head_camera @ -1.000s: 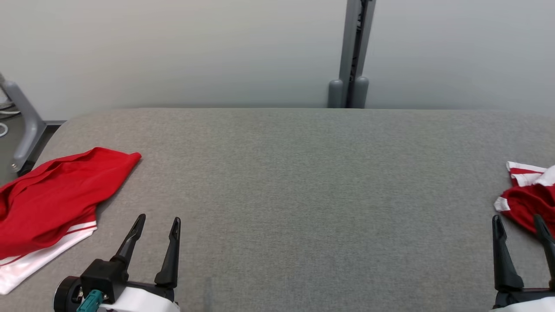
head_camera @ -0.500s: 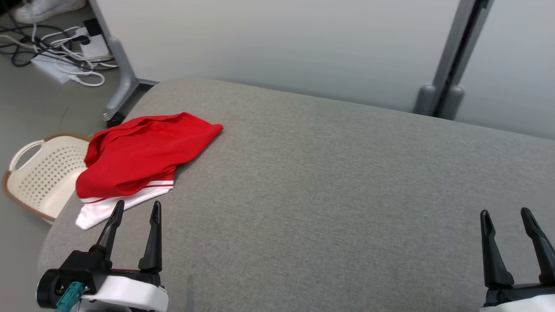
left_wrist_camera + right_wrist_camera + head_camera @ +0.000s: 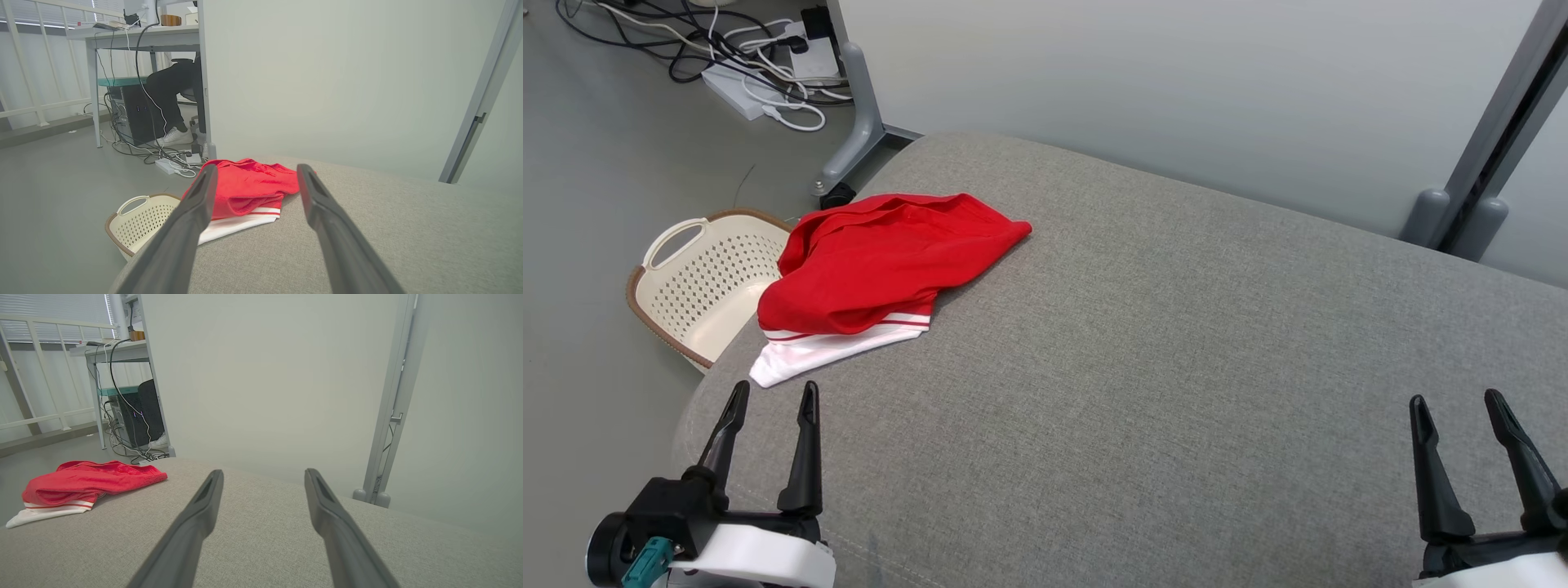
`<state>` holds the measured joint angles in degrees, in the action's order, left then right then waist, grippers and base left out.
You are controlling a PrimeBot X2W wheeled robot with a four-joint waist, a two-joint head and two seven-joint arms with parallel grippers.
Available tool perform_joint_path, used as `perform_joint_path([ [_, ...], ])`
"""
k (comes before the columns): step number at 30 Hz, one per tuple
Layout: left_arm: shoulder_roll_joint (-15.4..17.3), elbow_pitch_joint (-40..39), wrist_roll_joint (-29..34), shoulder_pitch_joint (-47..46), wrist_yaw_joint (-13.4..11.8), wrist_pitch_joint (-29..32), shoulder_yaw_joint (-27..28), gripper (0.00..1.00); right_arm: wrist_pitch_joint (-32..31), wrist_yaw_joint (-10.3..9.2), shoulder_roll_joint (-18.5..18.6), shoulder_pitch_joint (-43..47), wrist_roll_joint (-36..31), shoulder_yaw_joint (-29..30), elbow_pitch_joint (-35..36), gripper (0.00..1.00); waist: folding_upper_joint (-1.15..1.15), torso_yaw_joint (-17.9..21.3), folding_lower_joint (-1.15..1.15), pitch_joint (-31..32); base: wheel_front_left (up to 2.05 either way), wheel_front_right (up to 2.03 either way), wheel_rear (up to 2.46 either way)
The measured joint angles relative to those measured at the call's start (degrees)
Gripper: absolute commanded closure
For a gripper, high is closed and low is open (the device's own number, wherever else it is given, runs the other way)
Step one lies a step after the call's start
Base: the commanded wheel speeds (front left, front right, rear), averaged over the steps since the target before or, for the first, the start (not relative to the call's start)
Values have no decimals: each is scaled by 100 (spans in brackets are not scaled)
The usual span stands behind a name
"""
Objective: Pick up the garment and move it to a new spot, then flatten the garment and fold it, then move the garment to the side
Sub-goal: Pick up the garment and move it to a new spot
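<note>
So we've got a big grey padded table [image 3: 1176, 367] taking up most of the head view, with a plain pale wall [image 3: 1176, 90] behind it and a grey post [image 3: 1494, 139] at the far right. The garment [image 3: 882, 261] is a red thing with a white striped band, lying bunched up on the table's far left corner, right by the edge and nowhere near flat. Down on the floor just beside that corner sits a cream basket [image 3: 703, 278] with holes and a brown rim; the garment's edge overlaps it from our angle. Our left gripper [image 3: 775, 385] hangs over the near left edge of the table, its 2 fingers spread apart with nothing between them, tips near the white band but not touching it. From the left wrist the garment shows straight ahead between the fingers. Our right gripper [image 3: 1455, 396] is way over at the near right, also spread apart and holding nothing, well apart from the garment. A tangle of cables [image 3: 760, 73] lies on the floor further back.
</note>
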<state>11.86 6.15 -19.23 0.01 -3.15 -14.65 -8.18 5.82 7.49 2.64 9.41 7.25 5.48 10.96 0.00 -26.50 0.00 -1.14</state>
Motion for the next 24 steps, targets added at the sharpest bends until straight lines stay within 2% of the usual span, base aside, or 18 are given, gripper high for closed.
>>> perform_joint_path([
  [16,-34,-79,-15,-80,-2,-9,-32,0,-26,0,-4,-9,11,36,-29,0,0,14,0,-62,0,0,0],
  [21,-137,-321,-32,-811,9,-18,14,0,-115,0,69,-157,-7,5,108,0,0,31,0,-269,0,0,0],
  [24,-129,-371,-31,-1511,120,-23,70,0,-203,0,159,-288,-22,-44,224,0,0,90,0,-462,0,0,0],
])
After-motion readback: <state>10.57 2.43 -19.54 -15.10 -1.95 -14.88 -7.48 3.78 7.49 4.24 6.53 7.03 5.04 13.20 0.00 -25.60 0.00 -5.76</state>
